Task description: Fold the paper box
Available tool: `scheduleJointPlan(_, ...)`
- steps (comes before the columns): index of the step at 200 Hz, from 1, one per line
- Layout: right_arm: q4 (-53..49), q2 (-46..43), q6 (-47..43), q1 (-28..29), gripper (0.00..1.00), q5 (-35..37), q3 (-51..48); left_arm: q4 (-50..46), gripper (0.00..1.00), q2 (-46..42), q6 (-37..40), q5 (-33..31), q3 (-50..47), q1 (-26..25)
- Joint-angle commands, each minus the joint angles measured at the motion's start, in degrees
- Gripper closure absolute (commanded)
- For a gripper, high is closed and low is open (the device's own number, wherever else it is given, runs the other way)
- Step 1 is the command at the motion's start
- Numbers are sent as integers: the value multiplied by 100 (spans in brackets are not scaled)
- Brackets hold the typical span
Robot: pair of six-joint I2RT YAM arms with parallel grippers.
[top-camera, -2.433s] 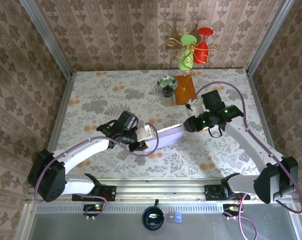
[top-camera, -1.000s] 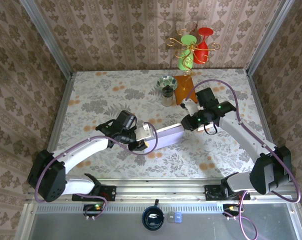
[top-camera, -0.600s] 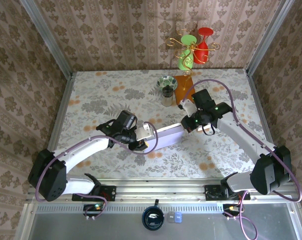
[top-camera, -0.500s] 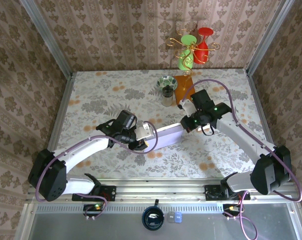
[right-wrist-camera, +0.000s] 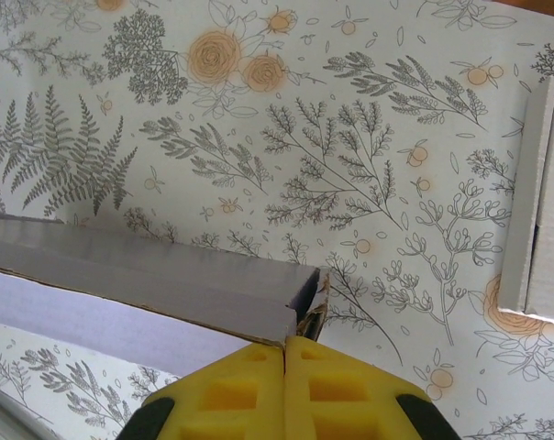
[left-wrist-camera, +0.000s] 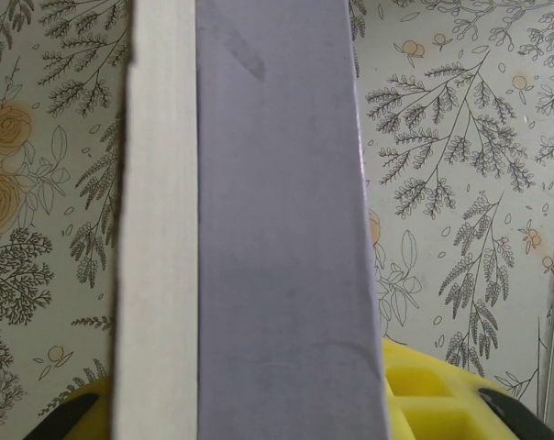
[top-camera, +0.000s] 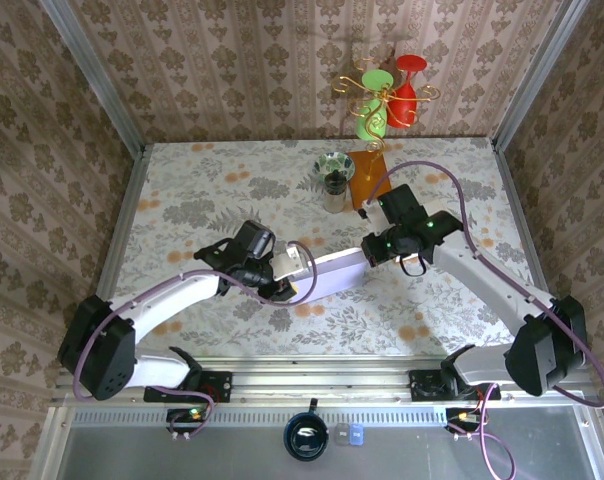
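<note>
At the middle of the floral table (top-camera: 202, 190), the paper box (top-camera: 327, 272) — a long lavender sleeve with a cream edge — spans your arms. The left gripper (top-camera: 288, 280) is clamped across its left end, and the right gripper (top-camera: 374, 250) has its pads pressed together at the right end; you cannot tell whether a flap is nipped. Expect light, matte card, stiff along creases yet easily crushed — hold near corners, not mid-panel.

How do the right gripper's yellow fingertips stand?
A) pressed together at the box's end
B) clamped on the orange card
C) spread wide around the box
A: the right gripper has its pads meeting with no gap, at the end of the paper box.
</note>
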Motion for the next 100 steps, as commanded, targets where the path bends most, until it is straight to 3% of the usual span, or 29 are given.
scheduleJointPlan(1, 132, -248, 215, 31, 100, 78, -313, 53, 78, 69, -235, -52, 120, 69)
scheduleJointPlan(100, 2051, -1086, 525, 37, 100, 84, -2003, 96, 76, 77, -383, 284, 96, 245)
